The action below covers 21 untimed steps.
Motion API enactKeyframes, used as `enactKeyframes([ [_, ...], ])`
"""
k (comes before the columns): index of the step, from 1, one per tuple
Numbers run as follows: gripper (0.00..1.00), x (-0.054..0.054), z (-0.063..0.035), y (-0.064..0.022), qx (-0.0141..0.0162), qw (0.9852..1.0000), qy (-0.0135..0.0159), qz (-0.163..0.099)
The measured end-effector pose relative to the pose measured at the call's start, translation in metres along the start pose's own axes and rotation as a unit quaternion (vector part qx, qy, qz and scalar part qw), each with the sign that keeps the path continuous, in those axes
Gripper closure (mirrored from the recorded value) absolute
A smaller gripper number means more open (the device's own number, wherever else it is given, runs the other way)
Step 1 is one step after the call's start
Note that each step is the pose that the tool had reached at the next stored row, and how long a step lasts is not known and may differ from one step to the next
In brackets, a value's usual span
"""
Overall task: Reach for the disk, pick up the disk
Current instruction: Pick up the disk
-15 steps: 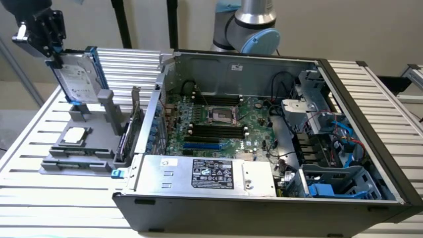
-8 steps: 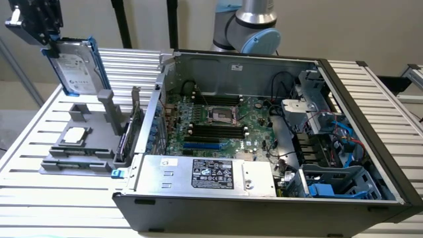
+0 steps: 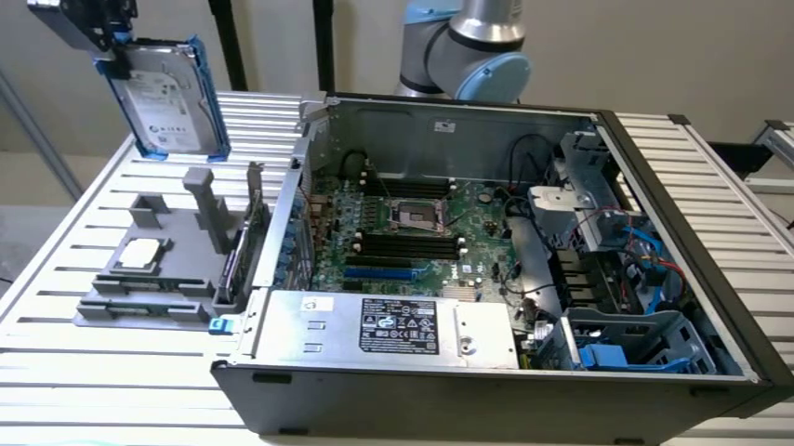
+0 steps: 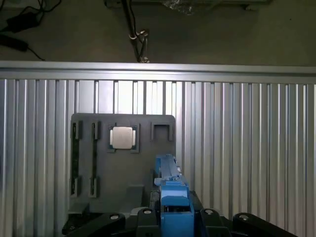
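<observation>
The hand [image 3: 110, 54] held the disk [image 3: 171, 98] by its upper edge, and it hung just below. The grip looked shallow, perhaps; a slip would drop it onto the grey fixture [image 3: 174, 269] beneath.

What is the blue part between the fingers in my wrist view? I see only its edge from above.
Observer: It is the carrier of the disk. The fingers hold it upright in the air, with its white label facing the exterior camera.
Operator: Does it touch the grey fixture below?
Observer: No. The grey fixture lies on the table, and the disk hangs above it without touching.
Operator: What stands beside the fixture?
Observer: An open computer case, on the exterior view's right of the fixture, with its motherboard exposed.
</observation>
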State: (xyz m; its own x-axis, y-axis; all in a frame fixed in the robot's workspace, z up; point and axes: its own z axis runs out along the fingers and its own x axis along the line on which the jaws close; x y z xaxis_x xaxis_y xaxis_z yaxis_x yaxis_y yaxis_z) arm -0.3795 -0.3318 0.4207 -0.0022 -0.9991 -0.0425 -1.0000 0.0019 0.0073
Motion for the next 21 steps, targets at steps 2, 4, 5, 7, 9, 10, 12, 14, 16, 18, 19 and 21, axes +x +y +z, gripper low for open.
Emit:
enactKeyframes([
  [2,0.67,0.001,-0.0094,-0.0092,0.0000,1.0000,-0.0010,0.000],
  [4,0.67,0.002,-0.0186,-0.0183,-0.0001,1.0000,-0.0017,0.000],
  [5,0.67,0.003,-0.0232,-0.0228,-0.0001,1.0000,-0.0019,0.000],
  [7,0.67,0.004,-0.0325,-0.0318,-0.0004,1.0000,-0.0023,0.000],
  [9,0.67,0.006,-0.0419,-0.0410,-0.0008,1.0000,-0.0025,0.000],
  [10,0.67,0.007,-0.0461,-0.0452,-0.0009,1.0000,-0.0026,0.000],
  [12,0.67,0.008,-0.0553,-0.0541,-0.0013,1.0000,-0.0028,0.000],
  [14,0.67,0.010,-0.0648,-0.0635,-0.0017,1.0000,-0.0031,0.000],
  [16,0.67,0.011,-0.0740,-0.0724,-0.0021,1.0000,-0.0033,0.000],
  [18,0.67,0.012,-0.0828,-0.0814,-0.0023,1.0000,-0.0040,0.000],
  [19,0.67,0.013,-0.0874,-0.0861,-0.0026,1.0000,-0.0044,0.000],
  [21,0.67,0.014,-0.0951,-0.0951,-0.0026,1.0000,-0.0058,0.000],
])
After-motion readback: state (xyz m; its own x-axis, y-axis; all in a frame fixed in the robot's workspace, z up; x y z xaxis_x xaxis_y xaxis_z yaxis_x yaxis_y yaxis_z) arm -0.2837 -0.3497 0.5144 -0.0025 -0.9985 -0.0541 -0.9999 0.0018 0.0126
